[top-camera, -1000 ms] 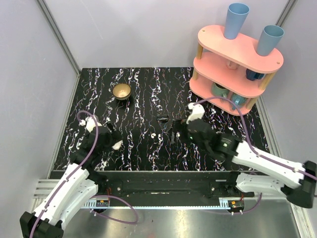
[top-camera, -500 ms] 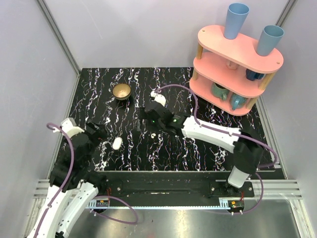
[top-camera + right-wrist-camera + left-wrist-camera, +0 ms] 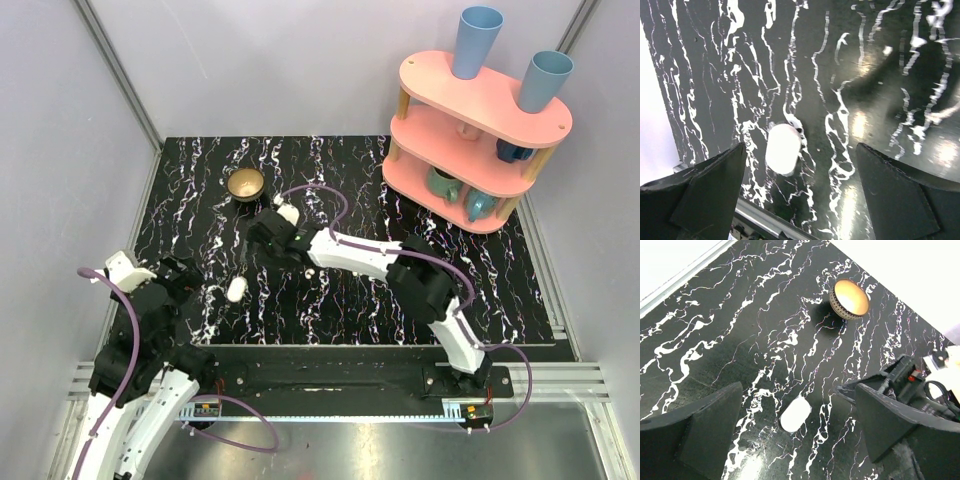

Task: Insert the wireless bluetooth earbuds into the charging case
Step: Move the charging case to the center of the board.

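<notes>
The white oval charging case [image 3: 236, 289] lies shut on the black marbled table, at the near left. In the left wrist view the case [image 3: 795, 414] sits between my left gripper's [image 3: 799, 399] wide-open fingers, touching neither. My left gripper [image 3: 203, 280] stands just left of it. My right arm reaches far left across the table, and its open gripper [image 3: 258, 243] hovers behind the case. The case [image 3: 783, 148] shows between the open right gripper's [image 3: 800, 150] fingers, closer to the left one. One tiny white earbud [image 3: 311, 271] lies beside the right forearm.
A brass bowl [image 3: 245, 184] stands at the back left, also seen as the bowl [image 3: 850, 299] from the left wrist. A pink three-tier shelf [image 3: 480, 130] with blue cups and mugs fills the back right. The table's near edge and metal rail [image 3: 765, 220] run close to the case.
The right arm has swung from the table's middle far to the left, over toward the case. The left gripper opened fully and drew back left from the case, which stayed put.
</notes>
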Robot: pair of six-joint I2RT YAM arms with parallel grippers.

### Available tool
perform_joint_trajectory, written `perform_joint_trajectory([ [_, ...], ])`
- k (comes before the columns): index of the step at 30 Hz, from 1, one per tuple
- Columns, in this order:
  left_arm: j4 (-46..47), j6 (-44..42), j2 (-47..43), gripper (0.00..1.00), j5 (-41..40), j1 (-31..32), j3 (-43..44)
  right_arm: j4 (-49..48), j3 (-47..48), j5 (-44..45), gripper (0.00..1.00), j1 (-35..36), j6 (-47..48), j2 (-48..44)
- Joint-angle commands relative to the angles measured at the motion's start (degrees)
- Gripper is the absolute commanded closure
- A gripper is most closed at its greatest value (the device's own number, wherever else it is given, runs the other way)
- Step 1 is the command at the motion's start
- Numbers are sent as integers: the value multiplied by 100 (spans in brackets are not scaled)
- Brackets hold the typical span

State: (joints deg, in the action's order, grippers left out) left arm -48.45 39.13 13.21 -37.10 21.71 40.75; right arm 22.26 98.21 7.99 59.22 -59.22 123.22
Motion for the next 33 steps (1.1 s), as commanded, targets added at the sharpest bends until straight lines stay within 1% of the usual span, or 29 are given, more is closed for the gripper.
perform_joint_trajectory([
  [1,54,-222,-47,1,-25,-27,188,243,882,150,4,221,-187,491],
  [2,63,-231,-47,1,27,-27,170,400,1197,176,4,300,-47,754],
  [5,55,-266,-47,1,124,-27,117,682,1655,19,4,397,33,1133],
  [10,55,-152,-222,1,221,-27,-32,744,1701,150,7,625,69,1283],
  [14,55,-99,-354,1,239,-27,-111,823,1788,361,12,705,42,1450],
  [16,46,-99,-398,1,239,-27,-129,1112,2103,492,12,740,16,1599],
  [20,46,-99,-451,1,265,-27,-173,1395,2500,730,12,758,60,2056],
  [21,54,-90,-451,1,265,-27,-208,1412,2536,757,13,766,60,2109],
  [22,55,-90,-451,1,282,-27,-225,1465,2562,783,17,766,-1,2162],
  [25,46,-90,-451,1,291,-27,-234,1465,2414,871,21,766,-55,2198],
  [28,81,-108,-460,1,282,-27,-261,1439,2151,1090,33,801,50,2101],
  [33,169,-134,-434,1,274,-27,-313,1395,1982,1337,36,933,323,2066],
])
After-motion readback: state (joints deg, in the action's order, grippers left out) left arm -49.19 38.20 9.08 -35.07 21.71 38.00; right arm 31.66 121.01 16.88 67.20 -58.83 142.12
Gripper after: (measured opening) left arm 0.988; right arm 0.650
